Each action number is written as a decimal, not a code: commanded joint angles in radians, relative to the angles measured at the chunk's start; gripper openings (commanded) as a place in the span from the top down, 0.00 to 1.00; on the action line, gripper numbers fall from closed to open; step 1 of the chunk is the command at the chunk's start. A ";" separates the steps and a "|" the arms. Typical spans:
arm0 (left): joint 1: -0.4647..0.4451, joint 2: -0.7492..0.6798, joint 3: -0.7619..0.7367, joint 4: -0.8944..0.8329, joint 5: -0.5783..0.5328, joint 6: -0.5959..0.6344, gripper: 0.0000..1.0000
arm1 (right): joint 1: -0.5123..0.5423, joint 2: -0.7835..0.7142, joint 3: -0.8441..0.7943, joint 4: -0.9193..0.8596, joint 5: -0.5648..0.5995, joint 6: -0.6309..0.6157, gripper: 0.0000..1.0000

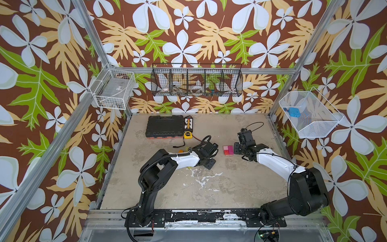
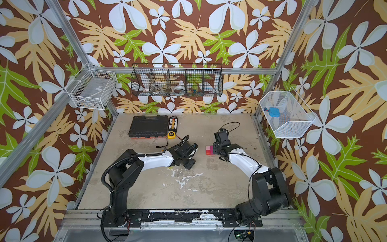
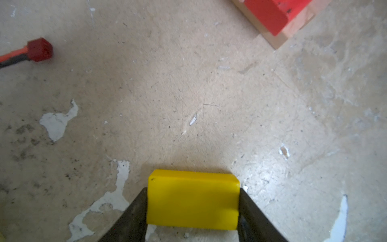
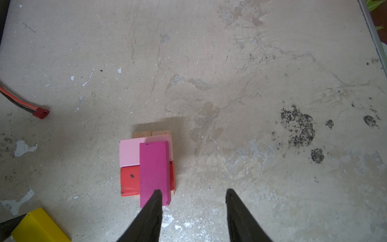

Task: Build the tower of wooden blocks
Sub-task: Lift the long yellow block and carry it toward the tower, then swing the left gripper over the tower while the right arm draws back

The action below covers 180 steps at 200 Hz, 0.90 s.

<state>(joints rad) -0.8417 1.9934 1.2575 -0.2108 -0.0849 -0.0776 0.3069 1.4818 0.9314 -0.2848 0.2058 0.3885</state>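
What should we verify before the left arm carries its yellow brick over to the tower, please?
1. Left jaws against both ends of the yellow brick: ok.
2. Yellow brick lifted off the table: cannot tell.
3. Right jaws open, nothing between them: ok.
4. Right jaws clear of the tower: cannot tell; one tip overlaps the magenta brick in the right wrist view.
5. Magenta brick flat across the pink brick and red brick: ok.
6. Bare top surface beside the magenta brick: ok.

Floral wallpaper (image 1: 188,31); yellow brick (image 3: 192,201); magenta brick (image 4: 154,171); pink brick (image 4: 129,154); red brick (image 4: 129,180); tan planks (image 4: 151,134).
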 commanded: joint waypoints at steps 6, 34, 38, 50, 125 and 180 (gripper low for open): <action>-0.001 -0.013 -0.007 -0.004 -0.021 -0.007 0.58 | 0.000 -0.013 -0.002 0.000 0.005 0.002 0.49; -0.002 -0.061 -0.031 0.037 -0.036 -0.008 0.66 | 0.000 -0.039 -0.010 0.009 0.001 0.004 0.50; -0.002 -0.068 -0.034 0.043 -0.036 -0.006 0.68 | 0.000 -0.047 -0.013 0.014 -0.003 0.006 0.50; -0.002 -0.099 -0.053 0.070 -0.056 -0.005 0.73 | 0.000 -0.075 -0.030 0.032 -0.022 0.015 0.49; -0.002 -0.151 -0.003 0.155 -0.014 0.121 0.91 | -0.073 -0.187 0.073 0.033 -0.072 0.142 0.44; 0.005 -0.225 -0.035 0.370 -0.067 0.308 1.00 | -0.078 -0.342 -0.042 0.068 0.024 0.152 0.32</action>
<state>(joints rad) -0.8433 1.7557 1.1904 0.0494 -0.1081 0.1253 0.2298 1.1831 0.9104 -0.2493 0.1825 0.5209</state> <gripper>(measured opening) 0.618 0.656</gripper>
